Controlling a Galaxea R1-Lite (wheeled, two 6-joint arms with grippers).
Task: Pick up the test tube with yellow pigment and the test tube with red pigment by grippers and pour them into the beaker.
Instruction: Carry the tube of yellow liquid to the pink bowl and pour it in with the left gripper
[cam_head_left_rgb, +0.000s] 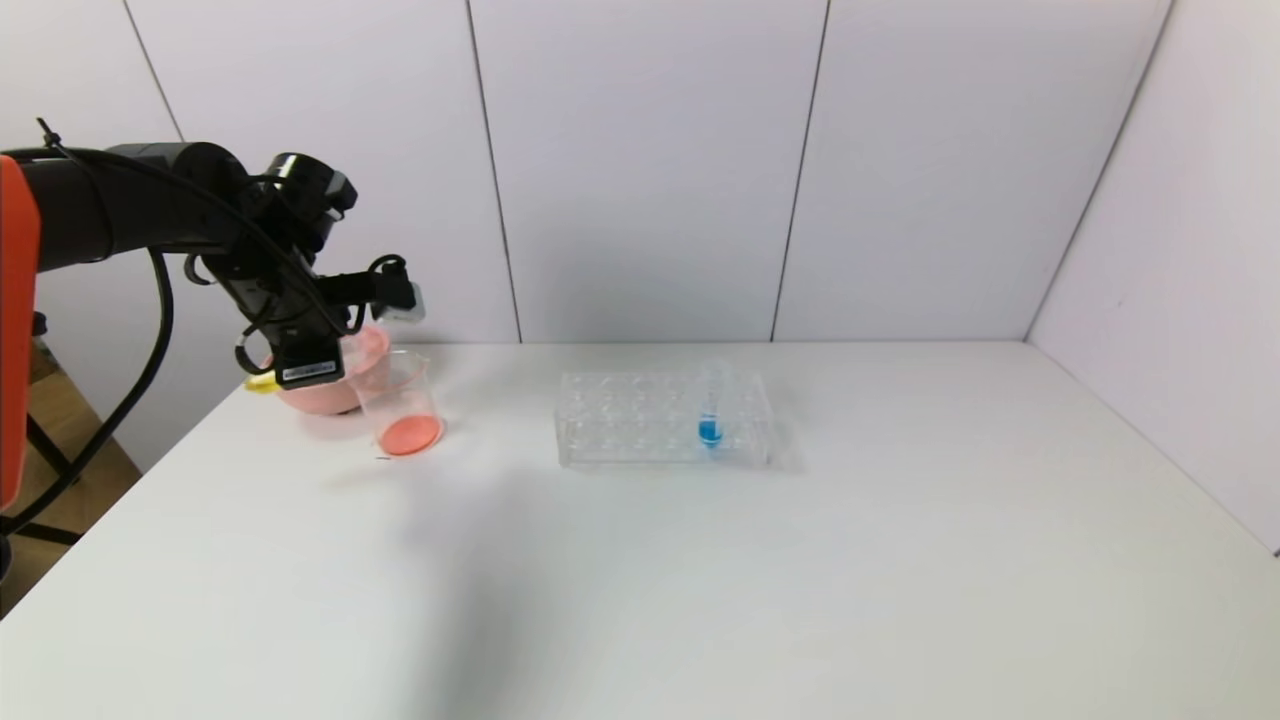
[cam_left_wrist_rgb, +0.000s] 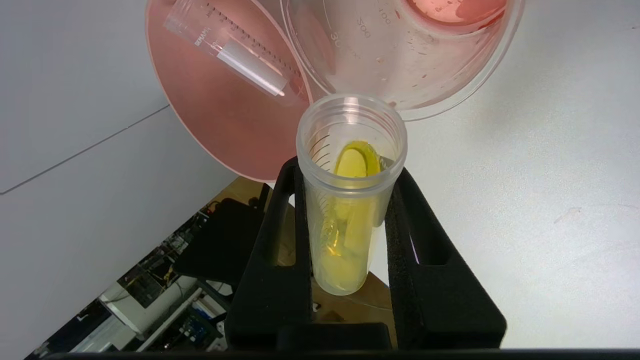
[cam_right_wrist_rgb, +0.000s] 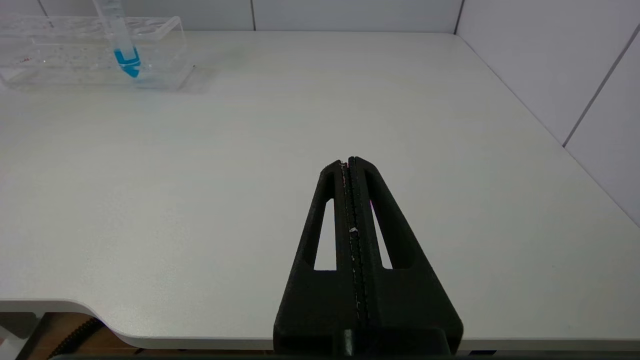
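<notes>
My left gripper (cam_left_wrist_rgb: 345, 170) is shut on the test tube with yellow pigment (cam_left_wrist_rgb: 350, 225). The tube is tilted, its open mouth close to the rim of the beaker (cam_left_wrist_rgb: 400, 65), and yellow liquid lies along its wall. In the head view the left gripper (cam_head_left_rgb: 300, 372) hangs beside the beaker (cam_head_left_rgb: 405, 400), which holds orange-red liquid at its bottom; the tube's yellow end (cam_head_left_rgb: 262, 383) sticks out behind the gripper. No tube holding red liquid shows. My right gripper (cam_right_wrist_rgb: 348, 161) is shut and empty above the table's front edge, out of the head view.
A pink bowl (cam_head_left_rgb: 345, 390) stands behind the beaker, touching it; a clear graduated tube (cam_left_wrist_rgb: 240, 60) lies inside the pink bowl (cam_left_wrist_rgb: 210, 125). A clear tube rack (cam_head_left_rgb: 640, 420) with one blue-liquid tube (cam_head_left_rgb: 710, 425) stands mid-table. The table's left edge is near the bowl.
</notes>
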